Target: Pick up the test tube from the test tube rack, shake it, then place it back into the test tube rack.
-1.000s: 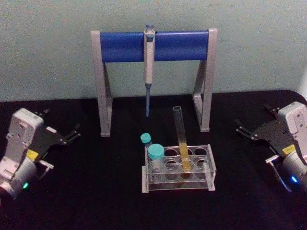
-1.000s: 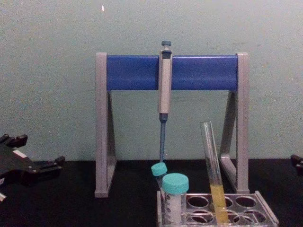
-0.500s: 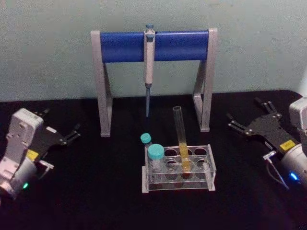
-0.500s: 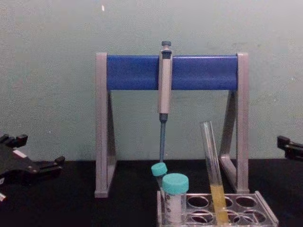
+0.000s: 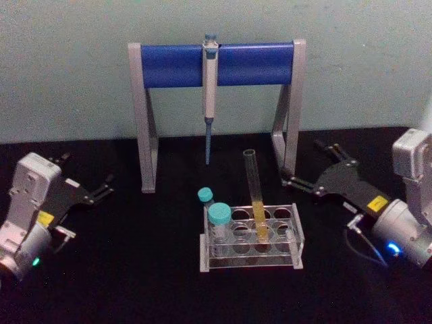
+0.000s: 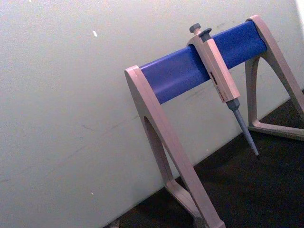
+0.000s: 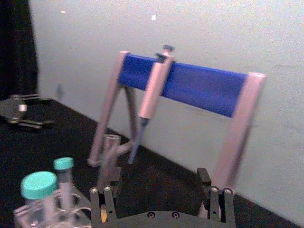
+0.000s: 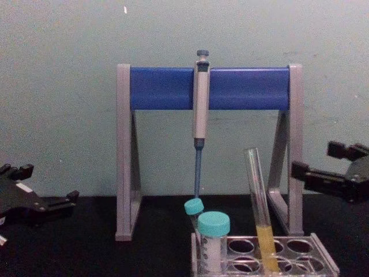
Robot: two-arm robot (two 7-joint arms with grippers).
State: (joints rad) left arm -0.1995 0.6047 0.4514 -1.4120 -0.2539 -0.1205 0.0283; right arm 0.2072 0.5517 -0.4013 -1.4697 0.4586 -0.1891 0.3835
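Note:
The test tube [image 5: 254, 196] is a long clear tube with yellow liquid in its lower part. It stands leaning slightly in the clear test tube rack [image 5: 295, 233] at the table's middle, and shows from the side as the test tube [image 8: 258, 199] in the rack [image 8: 324, 262]. My right gripper [image 5: 302, 163] is open, to the right of the tube's upper half and a little apart from it. In the chest view the right gripper [image 8: 314, 158] reaches in at tube-top height. In its wrist view the blurred tube [image 7: 108, 154] shows just above the left finger. My left gripper [image 5: 86, 170] rests open at the far left.
A tall grey-and-blue pipette stand [image 5: 212, 64] with a hanging pipette [image 5: 209, 94] stands behind the rack. Its right leg [image 5: 289, 135] is just beyond my right gripper. Two teal-capped tubes [image 5: 218, 214] sit in the rack's left end. Black tabletop lies all around.
My right gripper has moved left and forward from the table's right edge towards the test tube. The left arm, the tube and the rack have not moved.

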